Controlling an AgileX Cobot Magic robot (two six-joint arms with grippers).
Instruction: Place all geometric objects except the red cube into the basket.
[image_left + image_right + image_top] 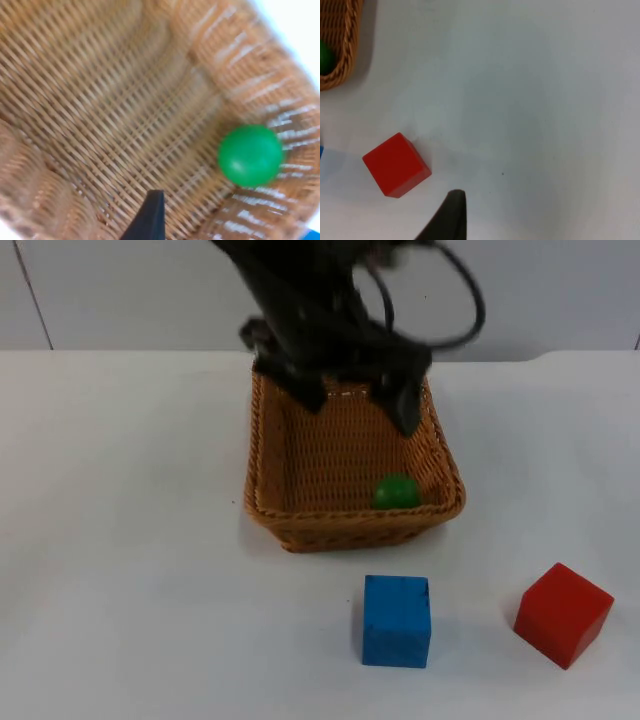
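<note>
A green ball (397, 492) lies inside the woven basket (340, 525), against its front right wall. My left gripper (356, 400) hangs open over the basket's back half with nothing between its fingers. In the left wrist view the ball (250, 155) rests where the basket's weave (100, 100) curves up. A blue cube (396, 621) stands on the table in front of the basket. The red cube (563, 614) sits to its right. The right wrist view looks past my right gripper (451, 217) onto the red cube (396, 164), with the basket's corner (342, 45) and the ball (324, 56) beyond.
The white table (120, 540) spreads wide to the left of the basket and around both cubes. A grey partition wall (120, 290) closes off the table's far edge behind the basket.
</note>
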